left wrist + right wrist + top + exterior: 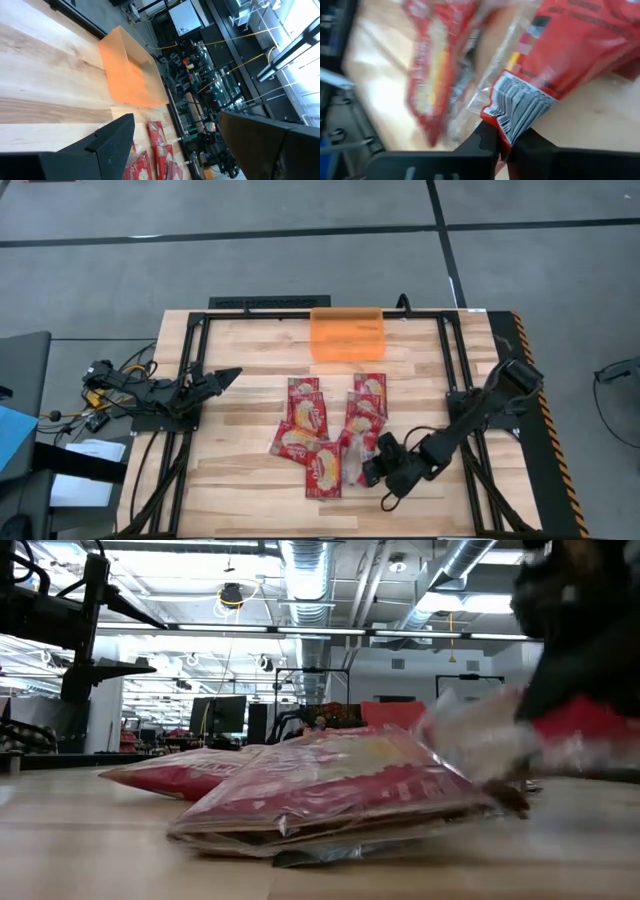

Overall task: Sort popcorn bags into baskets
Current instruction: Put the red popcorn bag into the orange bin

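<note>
Right tool (503,145) pinched on popcorn bag (560,55) corner, bag's long axis stretching away from fingers, left tool (225,376) parted, empty

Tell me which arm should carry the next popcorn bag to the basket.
Right. Its gripper is already shut on a popcorn bag corner at the pile; the left gripper waits off to the side, open and empty.

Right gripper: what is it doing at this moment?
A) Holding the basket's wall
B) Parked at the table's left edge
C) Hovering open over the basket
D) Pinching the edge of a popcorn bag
D: the right wrist view shows the right gripper shut on the barcode edge of a popcorn bag.
</note>
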### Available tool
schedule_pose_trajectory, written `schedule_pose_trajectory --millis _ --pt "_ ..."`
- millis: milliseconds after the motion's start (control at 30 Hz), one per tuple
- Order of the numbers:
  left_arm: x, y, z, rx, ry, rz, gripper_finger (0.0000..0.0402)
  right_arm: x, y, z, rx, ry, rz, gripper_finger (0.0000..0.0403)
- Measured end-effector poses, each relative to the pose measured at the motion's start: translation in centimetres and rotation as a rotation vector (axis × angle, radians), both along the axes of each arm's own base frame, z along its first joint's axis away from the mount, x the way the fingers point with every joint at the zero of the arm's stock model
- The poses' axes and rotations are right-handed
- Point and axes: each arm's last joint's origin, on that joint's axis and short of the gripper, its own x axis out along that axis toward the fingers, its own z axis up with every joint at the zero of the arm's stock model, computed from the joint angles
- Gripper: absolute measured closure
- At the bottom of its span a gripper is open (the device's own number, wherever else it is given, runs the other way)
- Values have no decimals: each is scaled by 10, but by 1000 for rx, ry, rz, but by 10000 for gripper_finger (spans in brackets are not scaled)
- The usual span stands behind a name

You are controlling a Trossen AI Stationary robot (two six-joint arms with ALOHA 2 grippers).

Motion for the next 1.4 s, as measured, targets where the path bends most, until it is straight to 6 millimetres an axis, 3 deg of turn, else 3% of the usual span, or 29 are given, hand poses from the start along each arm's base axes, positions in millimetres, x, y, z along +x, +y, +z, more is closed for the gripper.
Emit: schedule_pose_trajectory --millis 133,400,700,900,1100,1400 --pt "0 0 0 6 4 0 123 -10 -11 32 -15 -37 31 391" --pt "0 0 0 21 16 1 123 -30 -55 78 -119 -41 50 367" --pt "0 0 0 20 15 1 123 -33 -149 115 -333 -33 127 379" --pt "0 0 0 21 18 15 123 -34 -227 120 -433 -10 137 373" --pt "-1 1 -1 20 23 48 123 -30 -301 116 -474 -108 121 378" --pt "-1 2 -1 19 29 85 123 -6 -379 93 -446 -71 178 369"
